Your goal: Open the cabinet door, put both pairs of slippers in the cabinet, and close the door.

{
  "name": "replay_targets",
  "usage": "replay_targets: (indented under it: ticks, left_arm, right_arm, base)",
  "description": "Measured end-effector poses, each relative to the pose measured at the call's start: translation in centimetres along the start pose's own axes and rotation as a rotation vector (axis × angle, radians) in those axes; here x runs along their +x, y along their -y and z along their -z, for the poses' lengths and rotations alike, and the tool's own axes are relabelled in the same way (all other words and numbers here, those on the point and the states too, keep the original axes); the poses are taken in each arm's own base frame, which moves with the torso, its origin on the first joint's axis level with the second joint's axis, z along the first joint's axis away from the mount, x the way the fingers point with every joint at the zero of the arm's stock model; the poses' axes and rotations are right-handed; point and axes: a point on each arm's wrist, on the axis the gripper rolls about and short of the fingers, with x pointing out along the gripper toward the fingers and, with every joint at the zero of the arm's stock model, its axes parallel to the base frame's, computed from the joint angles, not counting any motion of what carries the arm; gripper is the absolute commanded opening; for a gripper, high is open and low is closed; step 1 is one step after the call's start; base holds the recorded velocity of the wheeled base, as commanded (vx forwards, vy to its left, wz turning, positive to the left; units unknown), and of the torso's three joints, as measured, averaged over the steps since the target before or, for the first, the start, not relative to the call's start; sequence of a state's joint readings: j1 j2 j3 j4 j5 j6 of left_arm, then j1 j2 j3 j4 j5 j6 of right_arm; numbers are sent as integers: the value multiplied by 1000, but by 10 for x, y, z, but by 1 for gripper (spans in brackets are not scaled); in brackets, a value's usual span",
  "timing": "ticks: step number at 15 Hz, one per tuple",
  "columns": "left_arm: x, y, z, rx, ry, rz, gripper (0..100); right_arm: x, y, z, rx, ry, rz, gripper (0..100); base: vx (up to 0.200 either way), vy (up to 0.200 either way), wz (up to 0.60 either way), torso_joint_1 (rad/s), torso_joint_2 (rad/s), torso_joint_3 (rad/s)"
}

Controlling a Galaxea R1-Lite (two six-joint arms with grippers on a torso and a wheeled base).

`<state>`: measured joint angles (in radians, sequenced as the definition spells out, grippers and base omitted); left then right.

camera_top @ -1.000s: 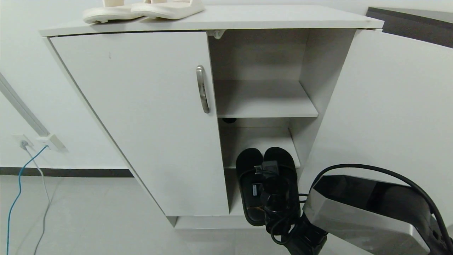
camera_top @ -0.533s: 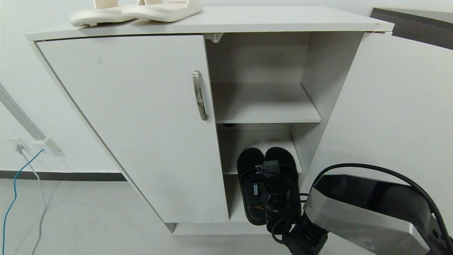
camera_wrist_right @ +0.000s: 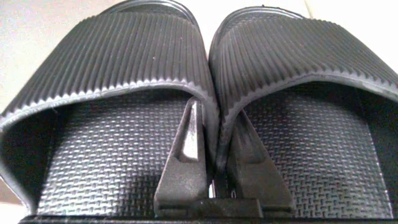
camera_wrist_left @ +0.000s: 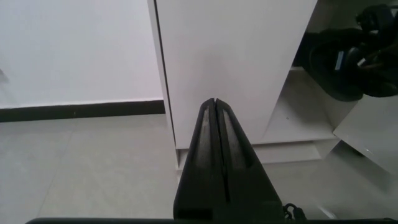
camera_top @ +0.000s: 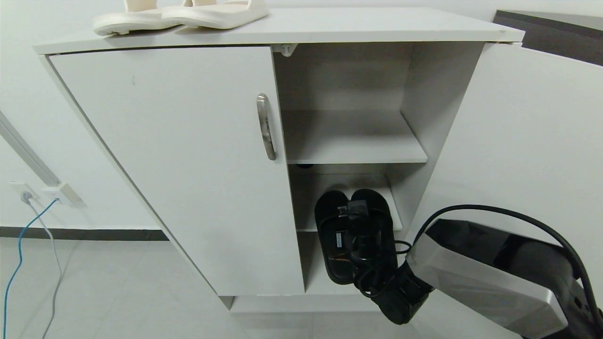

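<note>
Pale grey floor tiles (camera_top: 118,292) and a white wall (camera_top: 28,70) frame my picture, with a socket (camera_top: 26,192) and trailing cables (camera_top: 19,263) low on the left. Nearest me, the left gripper (camera_wrist_left: 214,106) hangs low over the floor in front of the shut left door (camera_top: 179,155), its fingers pressed flat together on nothing. The right gripper (camera_wrist_right: 214,121) pinches the black slippers (camera_top: 353,230) by their two touching inner walls, one finger inside each shoe. They sit side by side, toes pointing into the cabinet (camera_top: 330,26). They are matte black slides with broad ribbed straps, a diamond-textured footbed and a small pale label on the left insole. I see them at the mouth of the open right half, about level with the lower shelf (camera_top: 305,207); I cannot tell whether they rest on it. The right door (camera_top: 518,141) stands swung wide. Higher is the upper shelf (camera_top: 353,139), beside the left door's metal handle (camera_top: 266,126). Farthest, cream slippers (camera_top: 183,14) lie on the cabinet top.
</note>
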<state>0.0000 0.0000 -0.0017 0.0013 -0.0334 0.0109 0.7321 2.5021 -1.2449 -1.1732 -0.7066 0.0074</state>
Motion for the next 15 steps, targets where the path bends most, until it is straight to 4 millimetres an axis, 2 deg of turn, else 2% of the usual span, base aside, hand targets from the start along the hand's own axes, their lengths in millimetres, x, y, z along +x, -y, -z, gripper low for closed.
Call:
replay_targets:
  ticks: [3, 8, 13, 15]
  left_arm:
    - [0, 0, 0, 0, 0, -1, 0]
    - [0, 0, 0, 0, 0, -6, 0]
    - [0, 0, 0, 0, 0, -7, 0]
    - [0, 0, 0, 0, 0, -8, 0]
  right_arm:
    - [26, -2, -16, 22, 7, 31, 0]
    - [68, 0, -26, 53, -25, 87, 0]
    - [99, 5, -34, 109, -8, 128, 0]
    - [103, 6, -31, 109, -5, 133, 0]
  base:
    - [0, 0, 0, 0, 0, 0]
    - [0, 0, 0, 0, 0, 0]
    - [0, 0, 0, 0, 0, 0]
    - [0, 0, 0, 0, 0, 0]
